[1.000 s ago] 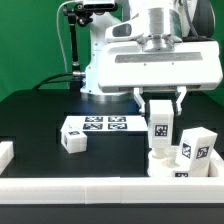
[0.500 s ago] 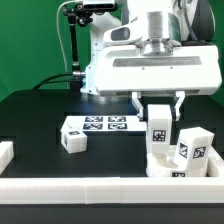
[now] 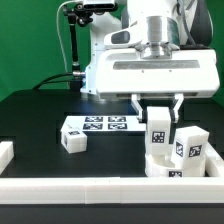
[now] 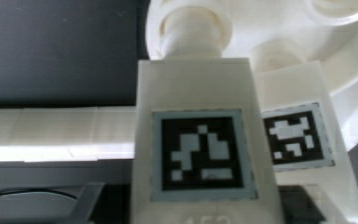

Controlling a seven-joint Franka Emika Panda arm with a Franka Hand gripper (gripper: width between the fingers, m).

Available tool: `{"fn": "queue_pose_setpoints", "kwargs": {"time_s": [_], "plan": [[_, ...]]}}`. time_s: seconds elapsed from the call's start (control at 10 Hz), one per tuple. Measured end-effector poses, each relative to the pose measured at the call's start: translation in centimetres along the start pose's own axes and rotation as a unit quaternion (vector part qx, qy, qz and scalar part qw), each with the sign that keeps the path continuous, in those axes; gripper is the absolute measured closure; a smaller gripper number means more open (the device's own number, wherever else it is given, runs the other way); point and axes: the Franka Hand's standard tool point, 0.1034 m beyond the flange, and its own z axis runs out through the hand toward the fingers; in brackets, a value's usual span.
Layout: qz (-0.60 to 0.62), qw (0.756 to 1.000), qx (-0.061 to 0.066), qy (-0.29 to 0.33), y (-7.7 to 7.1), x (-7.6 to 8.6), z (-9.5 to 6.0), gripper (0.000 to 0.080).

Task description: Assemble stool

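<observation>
Jaws tight around an upright leg [image 3: 158, 130] over the round seat [image 3: 157, 167] (second leg [image 3: 191, 148] just beside).

Marker board [image 3: 97, 125] flat on black table [image 3: 40, 115]; white border rail [image 3: 90, 188] along front edge; green backdrop [image 3: 30, 40] behind.

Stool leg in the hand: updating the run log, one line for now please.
hand: shut on first leg | first leg: upright over seat | second leg: on seat beside it | third leg: loose on table
</observation>
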Motion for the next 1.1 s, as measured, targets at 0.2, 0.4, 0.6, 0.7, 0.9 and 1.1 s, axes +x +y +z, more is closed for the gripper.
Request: {"fn": "queue_pose_setpoints", "kwargs": {"time_s": [0.2, 0.4, 0.6, 0.7, 0.9, 1.1], "plan": [[0.0, 1.0, 0.001, -0.015, -0.1, -0.3, 0.2, 0.0244], [0.003, 1.0, 0.002, -0.026, 0.0, -0.4, 0.2, 0.0177], [0.01, 0.999, 0.006, -0.035, 0.2, 0.6, -0.6, 0.0156], [0.014, 0.999, 0.006, -0.047, 0.5, 0.7, -0.8, 0.0151], [0.033, 0.997, 0.007, -0.074, 1.9, 2.0, -1.3, 0.015], [0.024, 0.997, 0.007, -0.074, 2.8, 3.0, -1.4, 0.015]]}}
